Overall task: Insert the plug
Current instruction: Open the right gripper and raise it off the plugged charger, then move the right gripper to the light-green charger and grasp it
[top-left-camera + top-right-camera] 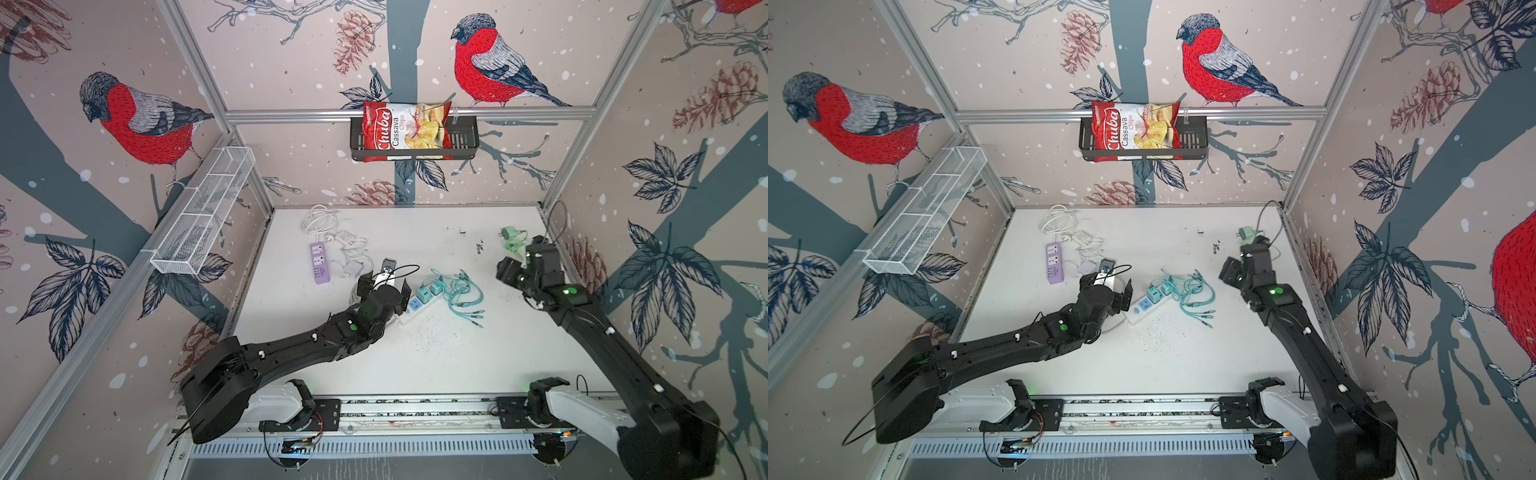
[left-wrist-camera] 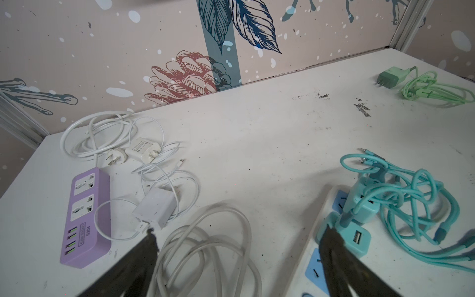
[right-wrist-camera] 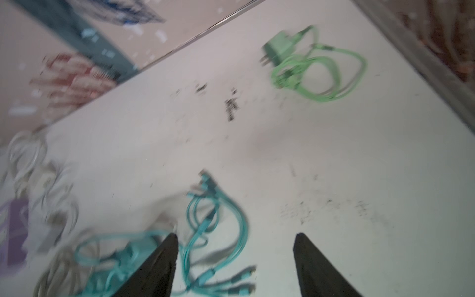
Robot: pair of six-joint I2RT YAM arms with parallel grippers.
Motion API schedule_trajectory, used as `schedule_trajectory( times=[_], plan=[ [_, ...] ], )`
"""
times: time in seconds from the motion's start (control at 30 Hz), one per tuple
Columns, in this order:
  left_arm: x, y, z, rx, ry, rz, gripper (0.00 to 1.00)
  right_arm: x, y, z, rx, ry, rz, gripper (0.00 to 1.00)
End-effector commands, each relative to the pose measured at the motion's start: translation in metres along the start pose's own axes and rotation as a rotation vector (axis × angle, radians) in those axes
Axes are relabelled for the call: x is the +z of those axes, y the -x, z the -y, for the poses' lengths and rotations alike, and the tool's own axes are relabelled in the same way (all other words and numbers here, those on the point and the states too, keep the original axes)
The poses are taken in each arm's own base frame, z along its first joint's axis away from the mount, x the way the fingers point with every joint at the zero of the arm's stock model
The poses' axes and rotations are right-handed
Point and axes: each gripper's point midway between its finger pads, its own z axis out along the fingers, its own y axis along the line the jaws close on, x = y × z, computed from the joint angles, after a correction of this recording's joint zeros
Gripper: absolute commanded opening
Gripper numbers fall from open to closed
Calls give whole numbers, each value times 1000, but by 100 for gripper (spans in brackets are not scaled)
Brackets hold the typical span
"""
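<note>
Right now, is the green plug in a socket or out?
Out. The green plug lies loose on the table, its prongs bare and touching no socket.

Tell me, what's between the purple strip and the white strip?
A white charger and a coiled white cable lie between the purple strip and white strip, shown in the left wrist view.
</note>
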Motion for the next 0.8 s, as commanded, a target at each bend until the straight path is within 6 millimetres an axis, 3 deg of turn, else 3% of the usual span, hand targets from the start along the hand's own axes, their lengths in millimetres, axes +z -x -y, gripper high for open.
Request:
schedule_trajectory(
  times=[0.0, 0.1, 0.3, 0.43, 0.6, 0.77],
  plan=[
    [-3, 3, -9, 12, 34, 0, 96, 24, 45, 19, 170, -44, 114, 70],
    [-8, 3, -12, -13, 27, 5, 97, 63, 64, 43, 279, -117, 106, 69],
    [-16, -10, -15, -56, -1, -14, 96, 125, 91, 66, 376, -221, 170, 64],
    [-21, -15, -15, -88, -25, -28, 96, 171, 96, 69, 423, -212, 136, 63],
    [-28, -15, -17, -100, -48, -24, 96, 211, 113, 70, 455, -221, 128, 63],
    [-31, -17, -19, -102, -52, -30, 96, 250, 110, 75, 510, -239, 62, 62]
  ],
)
